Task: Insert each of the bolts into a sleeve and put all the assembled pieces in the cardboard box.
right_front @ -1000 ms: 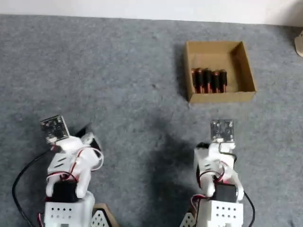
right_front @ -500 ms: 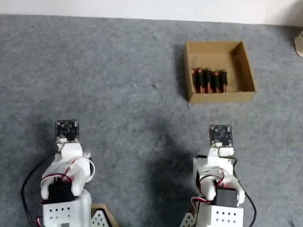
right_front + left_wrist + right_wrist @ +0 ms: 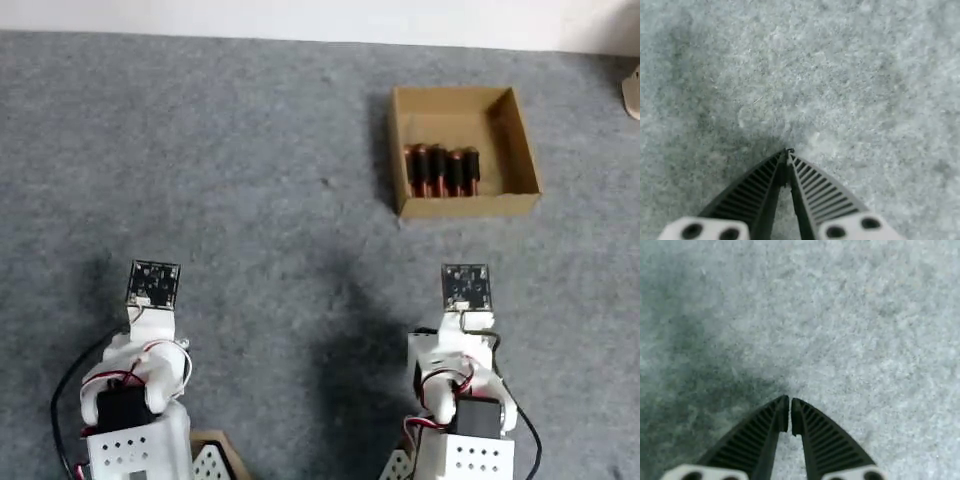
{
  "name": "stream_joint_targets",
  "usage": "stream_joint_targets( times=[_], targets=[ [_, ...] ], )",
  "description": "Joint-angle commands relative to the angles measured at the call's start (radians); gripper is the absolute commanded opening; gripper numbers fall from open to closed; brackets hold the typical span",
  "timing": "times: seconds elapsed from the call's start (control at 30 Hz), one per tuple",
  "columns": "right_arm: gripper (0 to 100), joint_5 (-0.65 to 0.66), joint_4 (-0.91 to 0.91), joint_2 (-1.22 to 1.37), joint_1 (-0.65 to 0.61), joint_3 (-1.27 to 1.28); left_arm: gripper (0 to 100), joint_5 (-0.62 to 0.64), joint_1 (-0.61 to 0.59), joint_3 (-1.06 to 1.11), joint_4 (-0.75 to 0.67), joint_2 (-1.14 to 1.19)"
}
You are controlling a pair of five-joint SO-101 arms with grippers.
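The desk (image 3: 250, 150), a fuzzy grey felt-like mat, spreads beneath and ahead of both pairs of fingers; its nap could snag a tip that dips low. The cardboard box (image 3: 470, 206), square, open-topped and thin-walled, sits well ahead of the right fingers (image 3: 785, 412); it looks light, so a knock would likely slide it. The left fingers (image 3: 786, 162) and right fingers, ribbed dark wedges, are pressed together on nothing. The assembled pieces (image 3: 441, 171), coppery cylinders with black ends, lie in a row inside the box and might roll if jolted.

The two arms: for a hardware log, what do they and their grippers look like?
The left arm and right arm are white plastic with black motors and red and black cables. The left gripper and right gripper are dark, ribbed wedges on white mounts.
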Motion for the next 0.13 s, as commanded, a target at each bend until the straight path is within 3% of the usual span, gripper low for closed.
stream_joint_targets(
  times=[0.0, 0.1],
  targets=[
    [0.4, 0.012, 0.005, -0.005, 0.001, 0.134, 1, -0.009, -0.013, 0.019, 0.006, -0.004],
    [0.4, 0.012, 0.005, -0.005, 0.001, 0.134, 1, -0.009, -0.013, 0.019, 0.006, -0.004]
  ],
)
